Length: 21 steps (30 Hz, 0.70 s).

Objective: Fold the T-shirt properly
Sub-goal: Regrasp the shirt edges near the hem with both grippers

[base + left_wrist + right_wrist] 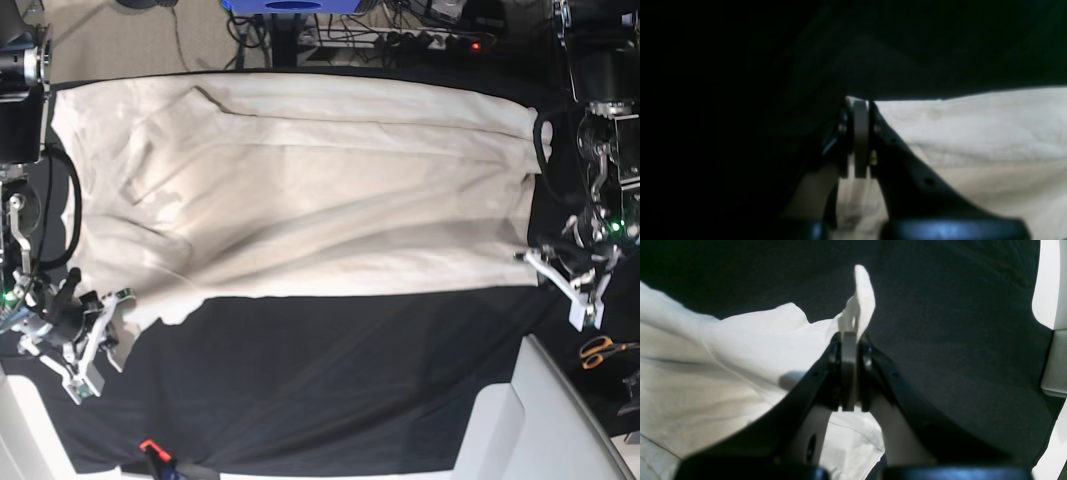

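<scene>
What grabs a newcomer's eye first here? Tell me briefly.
The big cream T-shirt spread across the dark table. Both grippers are shut on its near edge: the right gripper at one corner, the left gripper at the other. Orange scissors lie beyond the left gripper.

The T-shirt (300, 190) is matt, cream cotton-like cloth, softly creased. It lies on a black tablecloth (330, 380) of dull woven fabric. Both grippers' fingers (848, 370) look like smooth dark plastic.
</scene>
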Each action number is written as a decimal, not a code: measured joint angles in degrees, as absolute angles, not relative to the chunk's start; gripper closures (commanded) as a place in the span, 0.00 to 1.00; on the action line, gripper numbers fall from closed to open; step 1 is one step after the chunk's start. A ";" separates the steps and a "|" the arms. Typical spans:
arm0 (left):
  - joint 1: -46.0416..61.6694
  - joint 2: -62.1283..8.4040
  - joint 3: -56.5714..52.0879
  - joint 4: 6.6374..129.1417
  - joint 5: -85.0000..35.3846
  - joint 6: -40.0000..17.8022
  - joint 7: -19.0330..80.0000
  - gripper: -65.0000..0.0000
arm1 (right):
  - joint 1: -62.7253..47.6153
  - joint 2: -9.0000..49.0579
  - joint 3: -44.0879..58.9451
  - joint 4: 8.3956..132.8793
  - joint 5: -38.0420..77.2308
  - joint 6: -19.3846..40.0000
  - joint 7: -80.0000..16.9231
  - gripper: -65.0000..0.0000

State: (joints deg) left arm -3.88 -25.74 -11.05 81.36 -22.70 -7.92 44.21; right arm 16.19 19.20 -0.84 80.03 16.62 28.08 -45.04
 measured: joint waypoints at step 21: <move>-4.58 -25.74 -11.05 81.38 -22.70 -7.92 44.23 1.00 | 18.37 17.47 -1.02 79.81 16.45 28.25 -38.33 1.00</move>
